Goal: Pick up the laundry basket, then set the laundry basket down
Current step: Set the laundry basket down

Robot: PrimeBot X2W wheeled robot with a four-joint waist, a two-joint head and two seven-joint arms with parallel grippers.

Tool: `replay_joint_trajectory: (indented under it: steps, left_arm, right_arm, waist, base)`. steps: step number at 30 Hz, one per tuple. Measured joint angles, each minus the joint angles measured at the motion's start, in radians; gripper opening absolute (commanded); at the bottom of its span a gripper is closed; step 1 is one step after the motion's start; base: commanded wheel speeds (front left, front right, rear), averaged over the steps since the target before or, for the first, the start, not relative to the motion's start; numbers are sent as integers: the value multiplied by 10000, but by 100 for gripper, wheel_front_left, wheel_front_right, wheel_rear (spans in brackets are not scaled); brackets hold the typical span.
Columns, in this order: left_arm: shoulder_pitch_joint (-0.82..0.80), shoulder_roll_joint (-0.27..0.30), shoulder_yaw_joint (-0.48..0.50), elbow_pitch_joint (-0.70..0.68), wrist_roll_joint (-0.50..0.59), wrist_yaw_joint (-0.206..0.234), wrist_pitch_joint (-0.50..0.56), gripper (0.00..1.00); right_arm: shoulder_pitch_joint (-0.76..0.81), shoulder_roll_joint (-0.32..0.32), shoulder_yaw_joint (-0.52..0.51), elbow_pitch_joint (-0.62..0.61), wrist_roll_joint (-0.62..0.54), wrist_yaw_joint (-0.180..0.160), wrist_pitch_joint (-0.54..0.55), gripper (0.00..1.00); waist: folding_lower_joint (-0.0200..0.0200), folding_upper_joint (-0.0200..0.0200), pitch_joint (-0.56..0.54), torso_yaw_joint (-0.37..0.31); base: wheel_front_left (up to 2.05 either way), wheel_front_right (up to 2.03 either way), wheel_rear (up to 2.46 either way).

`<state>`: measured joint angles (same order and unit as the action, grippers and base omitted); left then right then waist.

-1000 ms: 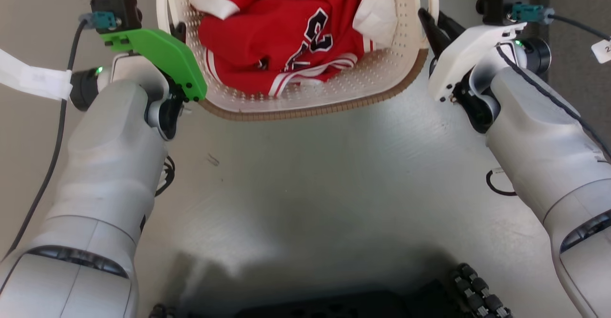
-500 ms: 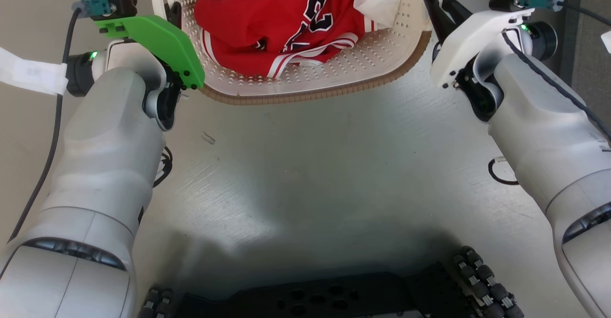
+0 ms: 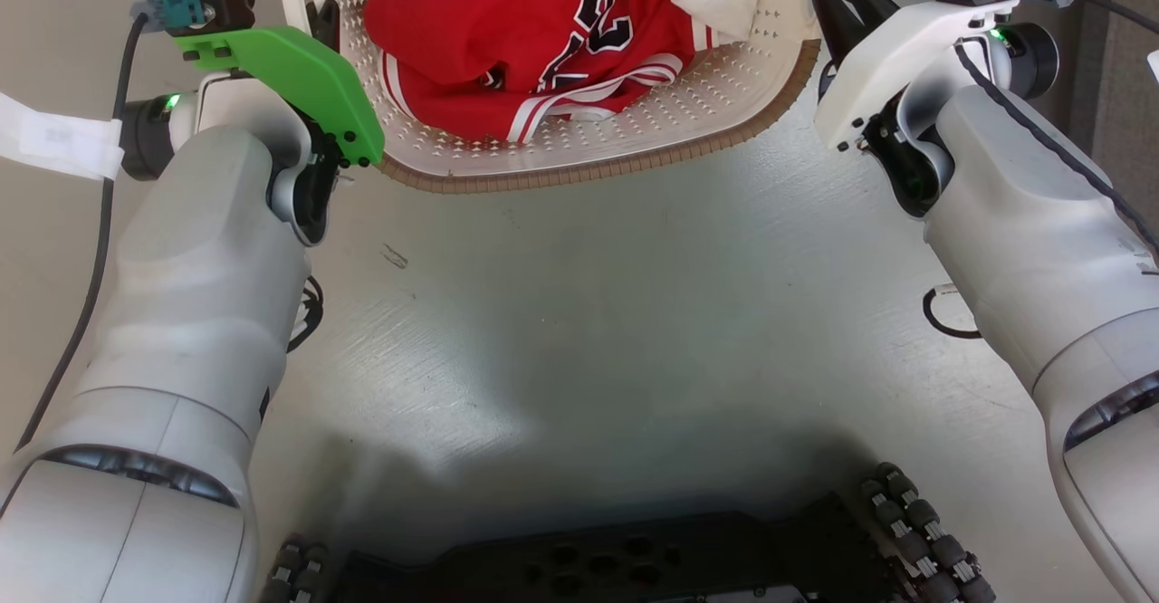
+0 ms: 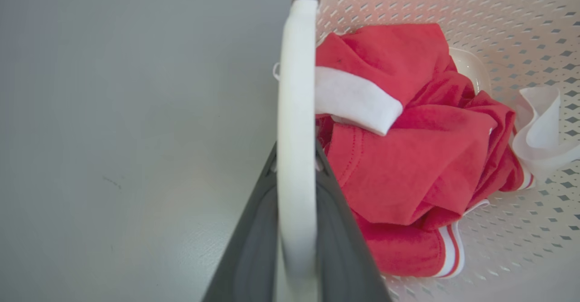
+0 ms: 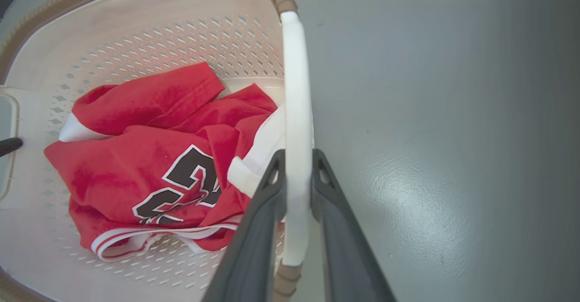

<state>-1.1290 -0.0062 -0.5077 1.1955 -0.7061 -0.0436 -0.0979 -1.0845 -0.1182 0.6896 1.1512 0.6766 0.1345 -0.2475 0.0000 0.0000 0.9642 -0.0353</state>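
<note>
Both arms reach forward, each gripper clamped on a handle.
The left pale-grey forearm (image 3: 199, 295) and right pale-grey forearm (image 3: 1023, 223) angle inward. The left dark two-fingered gripper (image 4: 295, 152) (under a green wrist plate (image 3: 290, 78)) pinches the left-side white plastic loop handle (image 4: 294, 89) between its fingers. The right dark two-fingered gripper (image 5: 297, 154), under a white wrist plate (image 3: 892, 51), pinches the right-side white plastic loop handle (image 5: 297, 89).

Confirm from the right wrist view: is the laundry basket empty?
No, a red jersey with a dark number lies crumpled inside the laundry basket.
</note>
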Motion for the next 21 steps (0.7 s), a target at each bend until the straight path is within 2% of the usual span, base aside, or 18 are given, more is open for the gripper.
replay_joint_trajectory:
  steps: [16, 17, 18, 21]
  left_arm:
    - [-183, -36, 128, 242, -132, -192, -6, 0]
    - [-188, -56, 171, 247, -174, -192, -6, 99]
    - [-193, -54, 161, 245, -178, -194, -35, 100]
    - [-241, 138, 196, 301, -182, -192, -102, 100]
  right_arm:
    - [-172, 79, 69, 178, -4, 6, -79, 0]
    - [-194, 84, 46, 178, 6, 4, -79, 56]
    - [-196, 94, 88, 180, -2, 4, -73, 100]
    - [-148, 10, 186, 326, -71, -38, -27, 100]
  waist:
    - [0, 0, 50, 1]
    - [0, 0, 55, 5]
    - [0, 0, 60, 9]
    - [0, 0, 70, 19]
  base:
    - [0, 0, 0]
    - [0, 0, 0]
    - [0, 0, 0]
    - [0, 0, 0]
